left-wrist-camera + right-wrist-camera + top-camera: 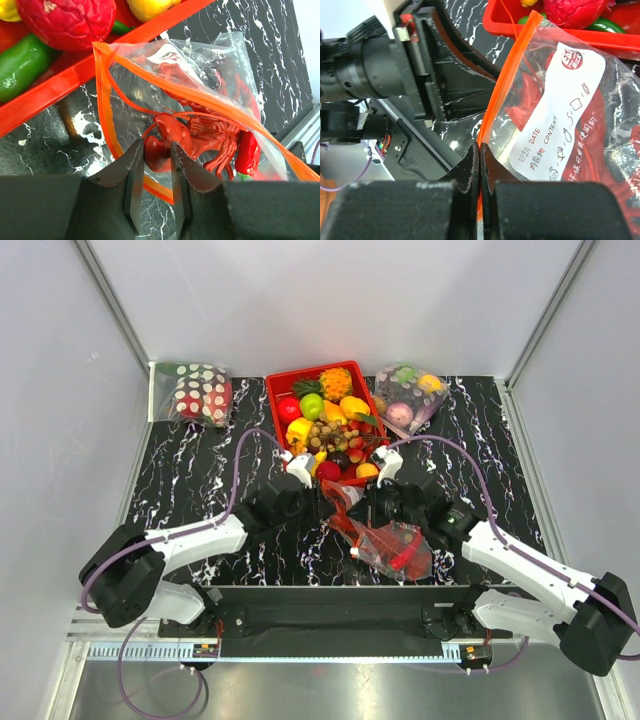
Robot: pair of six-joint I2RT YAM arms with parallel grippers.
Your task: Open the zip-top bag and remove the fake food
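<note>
The zip-top bag point(392, 543) lies in front of the red tray with its mouth open; its orange-red zip strip point(105, 117) loops around the opening. My left gripper point(156, 148) is at the mouth, shut on one end of the red lobster point(200, 132). The rest of the lobster lies inside the bag next to the red chili point(248, 152). My right gripper point(479, 148) is shut on the zip strip point(510, 70) of the bag's other lip, beside the white label point(560, 115). The brown ball is in the red tray. In the top view both grippers meet at the bag's mouth point(340, 502).
A red tray point(276, 378) of fake fruits and vegetables stands just behind the bag, its rim close to my left gripper point(60, 82). A white-dotted red bag point(200, 392) lies at back left. A clear bag of pastel fruits point(408, 395) lies at back right.
</note>
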